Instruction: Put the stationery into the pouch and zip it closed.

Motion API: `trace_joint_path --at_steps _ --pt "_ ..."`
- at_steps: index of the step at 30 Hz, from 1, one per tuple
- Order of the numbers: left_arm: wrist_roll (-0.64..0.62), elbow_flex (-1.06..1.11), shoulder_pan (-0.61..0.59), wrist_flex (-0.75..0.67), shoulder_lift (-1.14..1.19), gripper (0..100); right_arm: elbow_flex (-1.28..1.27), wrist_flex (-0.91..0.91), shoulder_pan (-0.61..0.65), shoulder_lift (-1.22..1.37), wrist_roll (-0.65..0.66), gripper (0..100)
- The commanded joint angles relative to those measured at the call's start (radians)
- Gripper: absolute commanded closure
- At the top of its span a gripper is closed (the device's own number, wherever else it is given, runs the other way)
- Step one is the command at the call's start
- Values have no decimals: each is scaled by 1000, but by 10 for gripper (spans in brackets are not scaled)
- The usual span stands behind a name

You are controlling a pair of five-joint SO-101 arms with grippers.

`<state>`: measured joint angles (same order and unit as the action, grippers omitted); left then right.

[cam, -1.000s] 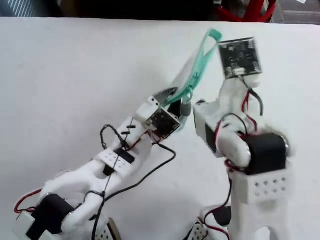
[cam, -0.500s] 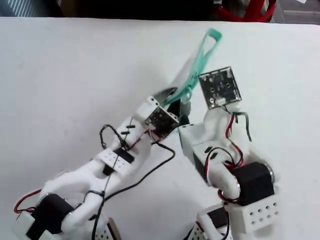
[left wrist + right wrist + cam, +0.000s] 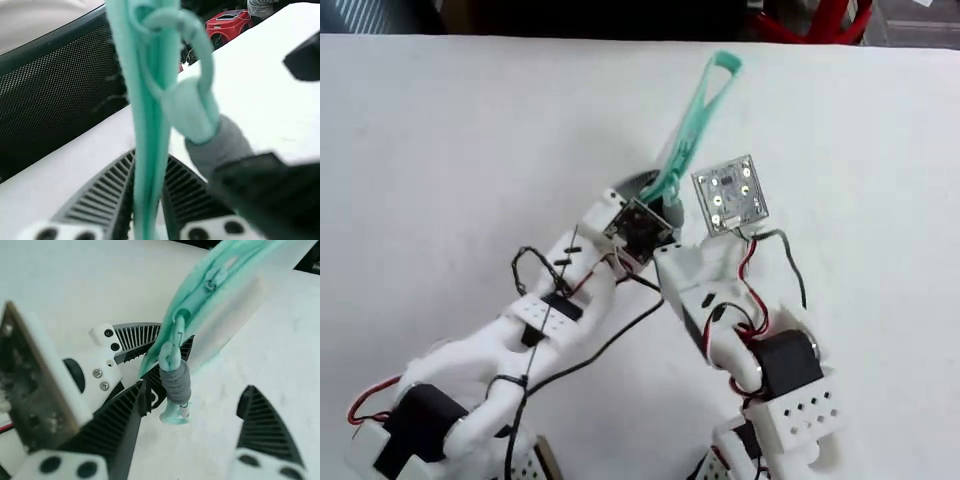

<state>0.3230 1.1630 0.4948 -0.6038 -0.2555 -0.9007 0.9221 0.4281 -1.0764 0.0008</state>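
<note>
A translucent pouch with a teal zipper edge point(image 3: 695, 120) stands tilted up off the white table. My left gripper point(image 3: 147, 210) is shut on its lower end, with the teal edge pinched between the black ribbed jaws; the same gripper point(image 3: 655, 200) sits mid-table in the high view. The zipper pull point(image 3: 175, 382), a teal loop with a grey sleeve point(image 3: 200, 115), hangs just above that grip. My right gripper point(image 3: 197, 392) is open around the pull, which lies close to one finger point(image 3: 125, 425); the other finger point(image 3: 262, 425) stands well apart. The right wrist point(image 3: 730, 195) sits beside the pouch.
The table point(image 3: 450, 140) is bare white on the far left and far right. Loose black cables point(image 3: 610, 340) run along the left arm. A red object point(image 3: 820, 20) lies beyond the table's far edge, and a dark mesh panel point(image 3: 60, 90) stands behind the table.
The right arm has swung left and down, bringing its gripper in next to the left gripper at the pouch's lower end. The pouch has tipped more upright and shifted slightly left.
</note>
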Motion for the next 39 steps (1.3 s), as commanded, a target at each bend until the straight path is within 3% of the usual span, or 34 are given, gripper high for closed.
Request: trace_joint_path --at_steps 1,4,12,20,39 --pt "12 -34 8 -14 -4 977 -52 -42 2 -22 -11 848" --pt "12 -29 8 -15 -8 977 -94 -41 2 -76 -2 913" --pt "11 -29 8 -15 -10 977 -249 56 1 -424 132 847" --pt "11 -29 10 -15 -10 977 -528 -170 2 -725 204 885" --pt "11 -28 15 -11 -4 977 -559 -357 -5 -667 204 882"
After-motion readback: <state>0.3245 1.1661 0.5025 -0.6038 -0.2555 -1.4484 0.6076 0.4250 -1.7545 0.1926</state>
